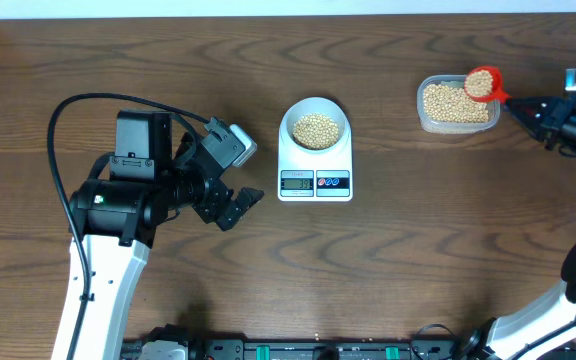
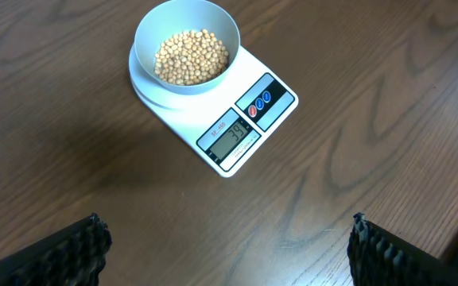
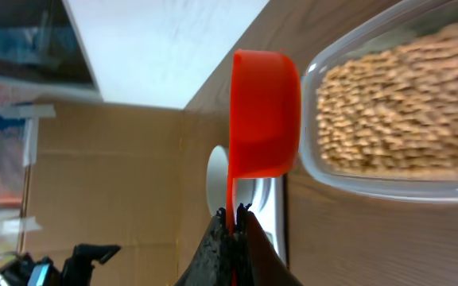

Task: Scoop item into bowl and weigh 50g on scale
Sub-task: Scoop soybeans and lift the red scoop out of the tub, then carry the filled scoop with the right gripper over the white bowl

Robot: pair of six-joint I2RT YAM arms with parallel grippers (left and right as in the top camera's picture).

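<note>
Seen from overhead, the digits on the display (image 1: 297,181) of the scale (image 1: 344,162) are small but can be read. In the right wrist view the clear container (image 3: 388,179) is cut off at the right edge, its beans (image 3: 388,103) blurred. The fingers (image 2: 62,254) of the left gripper (image 2: 227,222) are cropped by the lower edge.

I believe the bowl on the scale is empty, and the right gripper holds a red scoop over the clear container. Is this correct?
Not quite. The bowl on the scale is not empty: it holds beans, as the left wrist view shows. The right gripper does hold the red scoop over the clear container.
</note>
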